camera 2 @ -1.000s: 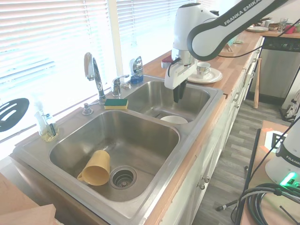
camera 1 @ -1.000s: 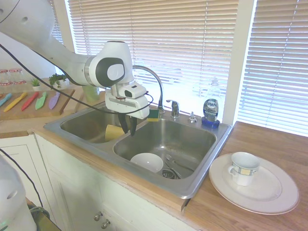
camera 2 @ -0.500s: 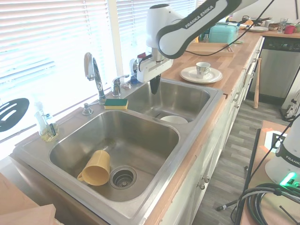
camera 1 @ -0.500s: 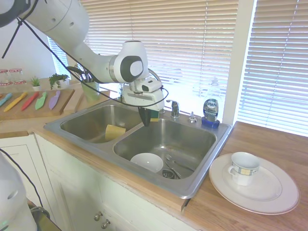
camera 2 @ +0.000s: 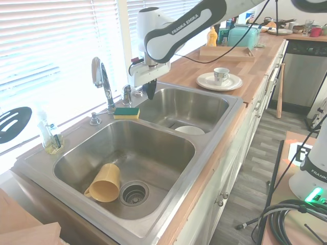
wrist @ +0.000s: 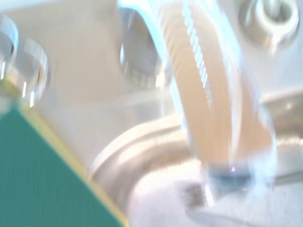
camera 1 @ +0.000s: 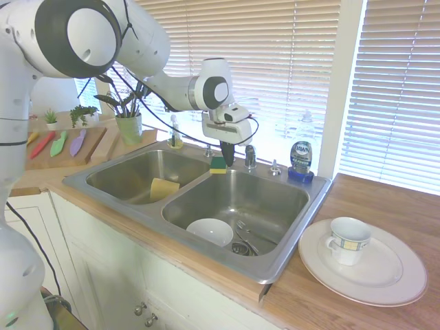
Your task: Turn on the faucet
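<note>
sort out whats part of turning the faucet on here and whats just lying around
For the job:
faucet, with its lever handle
gripper, close by the handle

Just lying about:
sponge
yellow cup
white bowl
soap bottle
mug on a plate

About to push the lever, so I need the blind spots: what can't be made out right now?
- Faucet spout: mostly behind the arm in the first exterior view.
- Gap between gripper and lever: too small to judge in either exterior view.
- Wrist view: blurred, so the chrome parts run together.
- Soap bottle: behind the arm in the second exterior view.
</note>
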You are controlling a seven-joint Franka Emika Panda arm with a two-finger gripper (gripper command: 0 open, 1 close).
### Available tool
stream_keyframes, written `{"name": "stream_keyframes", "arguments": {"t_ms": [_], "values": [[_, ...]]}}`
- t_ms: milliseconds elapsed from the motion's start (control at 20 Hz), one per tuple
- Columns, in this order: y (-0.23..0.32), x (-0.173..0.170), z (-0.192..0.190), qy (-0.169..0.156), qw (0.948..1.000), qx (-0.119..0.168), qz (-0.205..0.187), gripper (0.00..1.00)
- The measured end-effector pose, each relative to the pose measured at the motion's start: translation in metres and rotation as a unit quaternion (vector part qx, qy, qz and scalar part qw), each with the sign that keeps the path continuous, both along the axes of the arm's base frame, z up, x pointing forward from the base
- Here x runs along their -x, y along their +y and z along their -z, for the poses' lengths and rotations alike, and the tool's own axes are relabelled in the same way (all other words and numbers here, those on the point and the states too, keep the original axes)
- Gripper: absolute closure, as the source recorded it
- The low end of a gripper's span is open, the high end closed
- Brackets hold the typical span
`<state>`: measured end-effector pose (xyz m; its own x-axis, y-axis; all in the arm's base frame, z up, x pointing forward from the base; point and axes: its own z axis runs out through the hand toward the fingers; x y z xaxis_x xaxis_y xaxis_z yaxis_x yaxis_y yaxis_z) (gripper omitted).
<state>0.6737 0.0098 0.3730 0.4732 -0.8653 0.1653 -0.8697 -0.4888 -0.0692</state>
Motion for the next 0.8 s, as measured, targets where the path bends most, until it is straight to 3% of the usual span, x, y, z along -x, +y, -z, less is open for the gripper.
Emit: {"name": "stream_keyframes", "arguments": {"t_ms": [300,550,800], "values": [[-0.003,-0.017,-0.003,-0.021,0.9995,-0.001,0.024,1.0],[0.002,-0.026,-0.016,-0.075,0.9968,-0.001,0.027,1.0],[0.003,-0.03,-0.026,-0.134,0.9904,0.01,0.031,1.0]]}}
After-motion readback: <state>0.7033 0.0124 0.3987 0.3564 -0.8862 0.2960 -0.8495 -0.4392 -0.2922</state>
